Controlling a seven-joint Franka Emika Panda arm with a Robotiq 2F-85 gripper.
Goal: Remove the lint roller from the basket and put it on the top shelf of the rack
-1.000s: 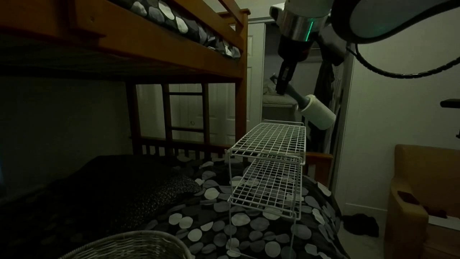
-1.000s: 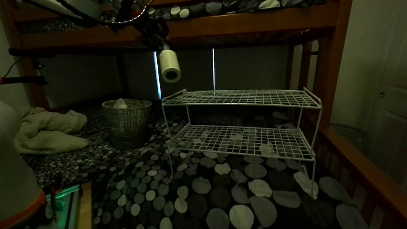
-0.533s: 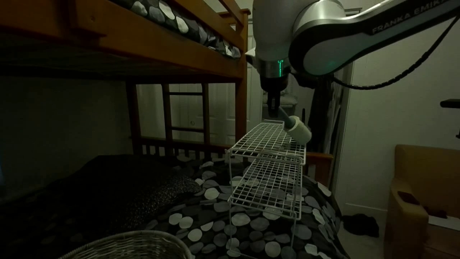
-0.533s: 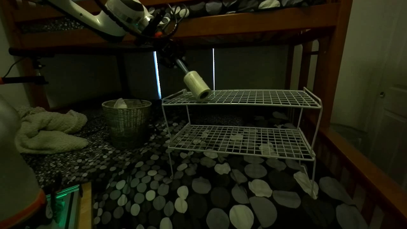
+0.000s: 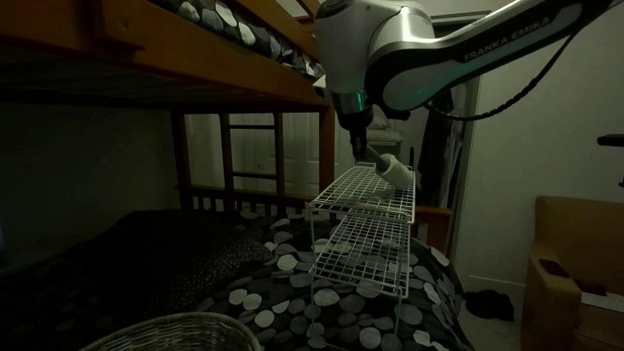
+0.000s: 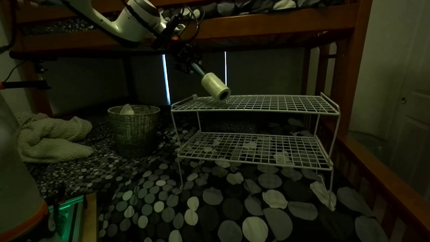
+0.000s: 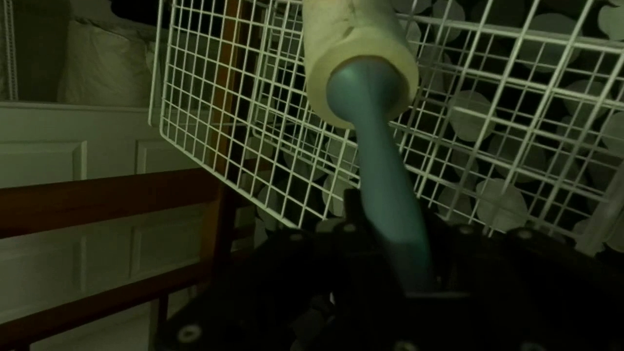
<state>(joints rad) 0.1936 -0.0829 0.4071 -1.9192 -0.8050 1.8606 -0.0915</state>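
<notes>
Moved: lint roller [image 5: 390,169] and gripper [image 7: 394,217], lower than second ago and across to white wire rack [image 6: 255,161]. Gripper clamped on blue handle [image 7: 389,180]; pale roll [image 6: 216,88] slants down over top shelf [image 6: 275,102], at end nearer woven basket [image 6: 136,129]. Whether roll touches shelf: cannot tell. White item [image 6: 127,110] shows at rim of woven basket, which stands on dotted bedspread [image 6: 208,195] beside rack.

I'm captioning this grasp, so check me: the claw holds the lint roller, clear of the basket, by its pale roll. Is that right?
Not quite. The claw holds the lint roller by its bluish handle, not its pale roll, as the wrist view shows. It is indeed clear of the basket, as seen in both exterior views.
</notes>
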